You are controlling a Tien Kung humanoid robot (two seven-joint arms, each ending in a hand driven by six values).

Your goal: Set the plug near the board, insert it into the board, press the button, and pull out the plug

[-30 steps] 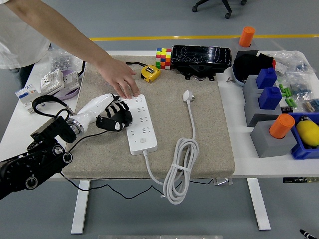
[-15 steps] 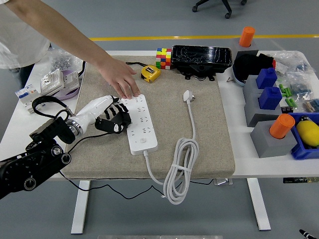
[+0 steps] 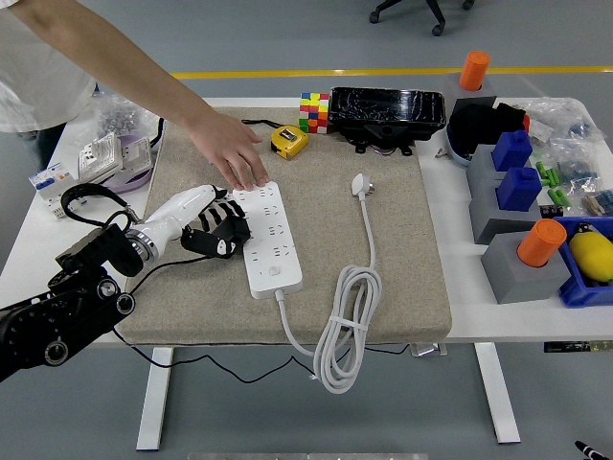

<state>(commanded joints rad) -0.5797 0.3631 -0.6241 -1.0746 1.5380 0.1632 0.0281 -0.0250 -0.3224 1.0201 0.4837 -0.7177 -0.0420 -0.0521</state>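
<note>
A white power strip (image 3: 268, 237) lies lengthwise on the beige mat (image 3: 393, 259). Its white plug (image 3: 361, 184) rests free on the mat to the right, with the cord running down to a coil (image 3: 345, 326) over the near edge. My left hand (image 3: 216, 230) sits at the strip's left side, black fingers relaxed against its edge and holding a black plug. A person's hand (image 3: 233, 153) reaches in from the top left and presses on the strip's far end. No right arm shows.
Along the back stand a yellow tape measure (image 3: 289, 141), a colour cube (image 3: 313, 111) and a black tray (image 3: 387, 112). Grey and blue blocks with orange cylinders (image 3: 541, 241) crowd the right. White sockets (image 3: 105, 156) lie at the left.
My left hand has drawn back slightly to the left, away from the strip. The person's hand and the plug have not moved.
</note>
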